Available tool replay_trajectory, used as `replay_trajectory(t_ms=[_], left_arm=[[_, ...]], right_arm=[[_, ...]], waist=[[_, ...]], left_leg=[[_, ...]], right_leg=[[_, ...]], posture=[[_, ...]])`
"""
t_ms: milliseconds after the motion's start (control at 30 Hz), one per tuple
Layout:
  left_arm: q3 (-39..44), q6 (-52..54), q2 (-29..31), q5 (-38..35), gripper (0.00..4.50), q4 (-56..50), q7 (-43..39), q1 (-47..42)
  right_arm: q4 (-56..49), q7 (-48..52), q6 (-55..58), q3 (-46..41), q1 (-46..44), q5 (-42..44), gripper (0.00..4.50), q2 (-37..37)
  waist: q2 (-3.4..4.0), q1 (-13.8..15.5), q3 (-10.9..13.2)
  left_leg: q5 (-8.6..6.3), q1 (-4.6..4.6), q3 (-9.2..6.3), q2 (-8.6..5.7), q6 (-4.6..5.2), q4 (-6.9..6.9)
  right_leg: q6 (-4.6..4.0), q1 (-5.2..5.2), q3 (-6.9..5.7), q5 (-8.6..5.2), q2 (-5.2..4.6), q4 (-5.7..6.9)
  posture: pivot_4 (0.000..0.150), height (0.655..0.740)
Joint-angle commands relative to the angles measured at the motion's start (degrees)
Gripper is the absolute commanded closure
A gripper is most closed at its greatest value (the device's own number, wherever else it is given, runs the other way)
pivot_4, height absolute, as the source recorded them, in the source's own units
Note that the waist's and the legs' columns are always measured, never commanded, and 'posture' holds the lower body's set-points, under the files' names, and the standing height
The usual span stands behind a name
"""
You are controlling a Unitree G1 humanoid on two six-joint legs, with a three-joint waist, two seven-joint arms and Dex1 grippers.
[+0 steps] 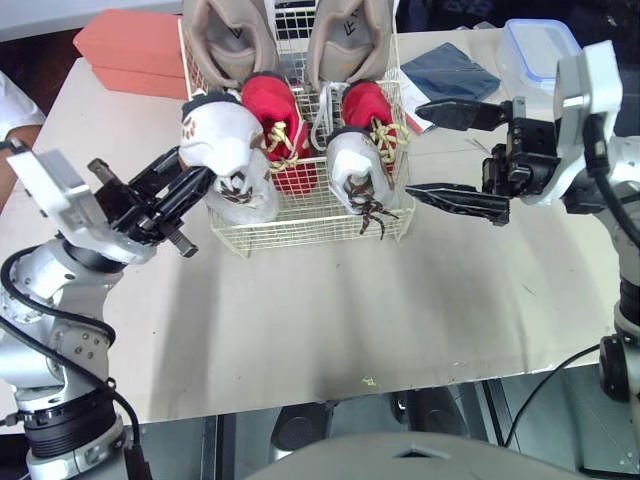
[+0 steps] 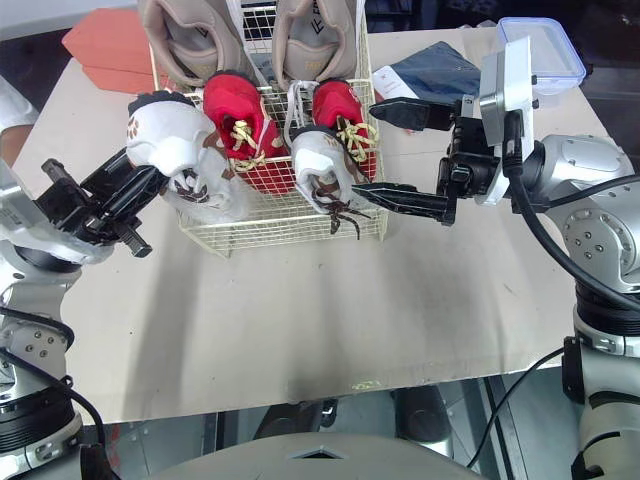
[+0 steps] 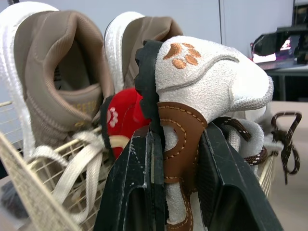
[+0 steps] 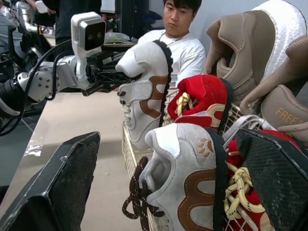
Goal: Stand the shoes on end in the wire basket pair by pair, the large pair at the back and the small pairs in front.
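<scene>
A cream wire basket [image 1: 300,238] stands at the table's back middle. Two large tan shoes [image 1: 228,35] stand on end at its back, and a red pair [image 1: 275,110] stands in front of them. My left gripper [image 1: 202,185] is shut on the brown heel strip of a white paw-print shoe [image 3: 211,77], holding it upright at the basket's front left corner. The second white shoe [image 1: 352,165] stands at the front right, its brown laces hanging over the rim. My right gripper [image 1: 413,148] is open at the basket's right side; this shoe [image 4: 187,192] sits beyond its fingertips.
Salmon boxes [image 1: 135,45] lie at the back left. A dark blue pouch [image 1: 450,70] and a clear lidded container [image 1: 535,50] are at the back right. A person in a white shirt [image 4: 180,48] sits beyond the table's left side. Bare table [image 1: 330,320] lies in front of the basket.
</scene>
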Motion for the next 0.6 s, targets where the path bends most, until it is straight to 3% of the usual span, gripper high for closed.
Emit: replay_trajectory(t_ms=[33,333,600], left_arm=[[-1.1,-3.1,-0.7,0.8,3.91,0.9,-1.0,0.3],[-5.2,-7.7,-1.2,3.6,3.91,7.5,-3.5,-1.6],[-5.9,-5.6,-1.8,3.1,3.91,6.8,-1.7,4.0]], right_arm=[[-0.9,0.6,-1.2,-0.7,-1.4,0.3,0.0,-0.4],[-1.4,0.2,-0.4,-0.8,-3.0,2.2,0.0,0.7],[-2.0,-0.1,-0.9,-0.9,-2.2,2.0,0.0,0.9]], waist=[[0.0,0.1,0.0],[0.0,0.1,0.0],[0.01,-0.1,0.0]], left_leg=[[0.0,0.0,0.0,0.0,0.0,0.0],[0.0,0.0,-0.03,0.0,0.0,0.0],[0.0,0.02,-0.02,0.0,0.0,-0.01]], right_leg=[[0.0,0.0,-0.01,0.0,0.0,0.0],[0.0,0.02,-0.05,0.0,0.0,-0.02],[0.0,0.01,-0.01,0.0,-0.01,-0.01]], posture=[[0.15,0.74],[0.15,0.74],[0.15,0.74]])
